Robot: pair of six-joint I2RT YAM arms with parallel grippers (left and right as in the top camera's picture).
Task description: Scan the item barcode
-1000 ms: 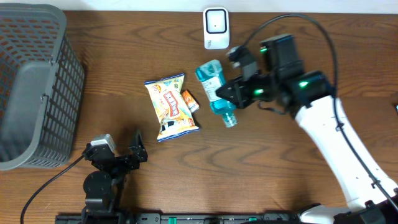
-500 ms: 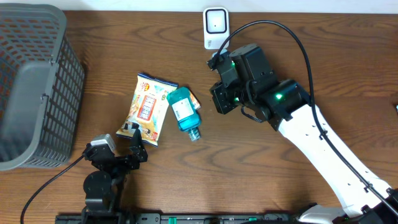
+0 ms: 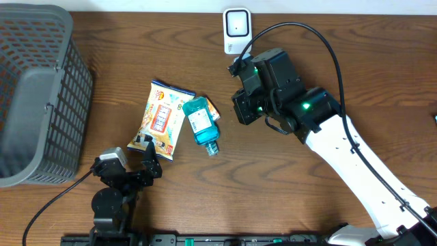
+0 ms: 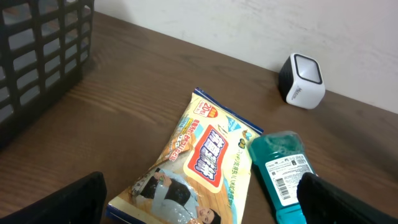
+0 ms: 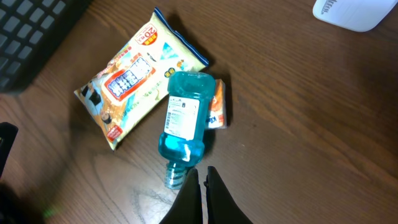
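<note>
Hidden stuff first: from overhead you can't see the right gripper point(image 5: 202, 172) fingers at all, the wrist housing covers them. The right wrist cam shows them pressed together w/ nothing between, tips appearing just beside the cap point(image 5: 176, 177) of the bottle point(image 5: 182, 121). They don't touch it. The orange box point(image 3: 213, 109) is mostly tucked under the bottle w/ only a strip showing, and it's out of sight in the left wrist view. That view also cuts off the bottle's cap end at the bottom edge. The basket point(image 3: 68, 75) is cropped at the left of the overhead view. Label print is too small to read, tho the barcode lines do show.

The item: teal see-through bottle, clear cap, white label point(image 5: 181, 116) facing up w/ the barcode on it. It's lying flat on the tabletop point(image 3: 396, 41) approx mid-table, between the snack bag point(image 3: 162, 119) and the right arm, base overlapping the bag's edge. The scanner point(image 3: 237, 29) sits well apart at the far edge.

Long axis runs roughly far-to-near w/ a slight slant — base toward the far side, cap toward the near edge and a bit to the robot's right. The left gripper point(image 4: 200, 183) is wide open and empty, near the bag's near corner.
</note>
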